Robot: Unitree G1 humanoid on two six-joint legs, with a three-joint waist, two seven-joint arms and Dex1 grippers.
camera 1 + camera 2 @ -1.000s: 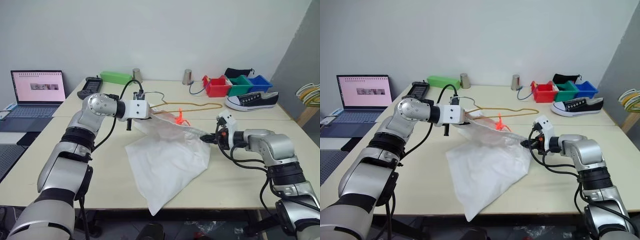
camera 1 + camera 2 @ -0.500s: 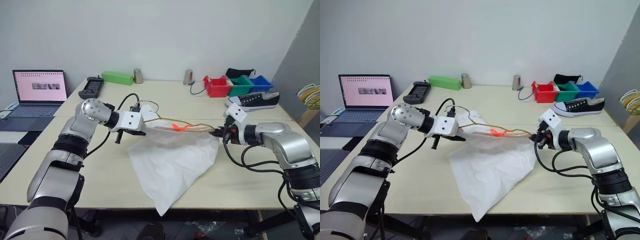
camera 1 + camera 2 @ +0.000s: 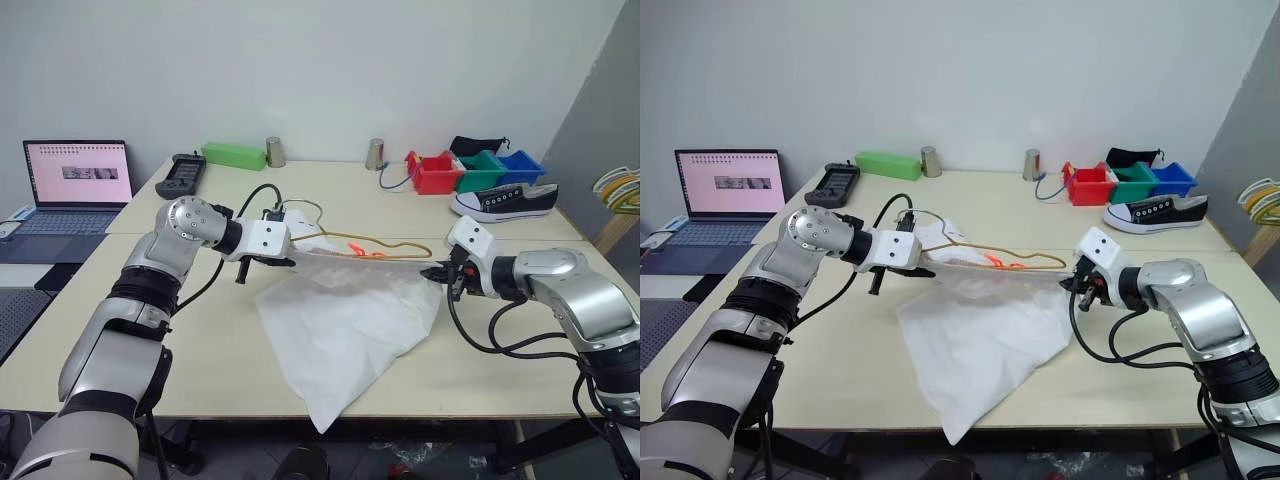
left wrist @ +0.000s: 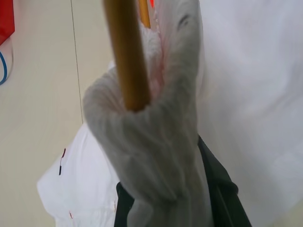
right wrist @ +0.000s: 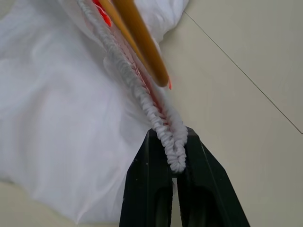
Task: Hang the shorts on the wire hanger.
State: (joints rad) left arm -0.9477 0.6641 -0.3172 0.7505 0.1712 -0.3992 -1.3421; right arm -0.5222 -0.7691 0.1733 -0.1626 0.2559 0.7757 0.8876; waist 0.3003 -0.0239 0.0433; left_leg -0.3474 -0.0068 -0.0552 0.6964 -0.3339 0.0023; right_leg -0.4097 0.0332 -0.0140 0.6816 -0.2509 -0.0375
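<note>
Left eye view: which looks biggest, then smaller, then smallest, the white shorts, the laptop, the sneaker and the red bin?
1. the shorts
2. the laptop
3. the sneaker
4. the red bin

The shorts lie nearer the camera, which adds to their look of size.

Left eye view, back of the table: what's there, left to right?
laptop → black controller → green box → metal cup → second metal cup → red bin → green bin → blue bin
</note>
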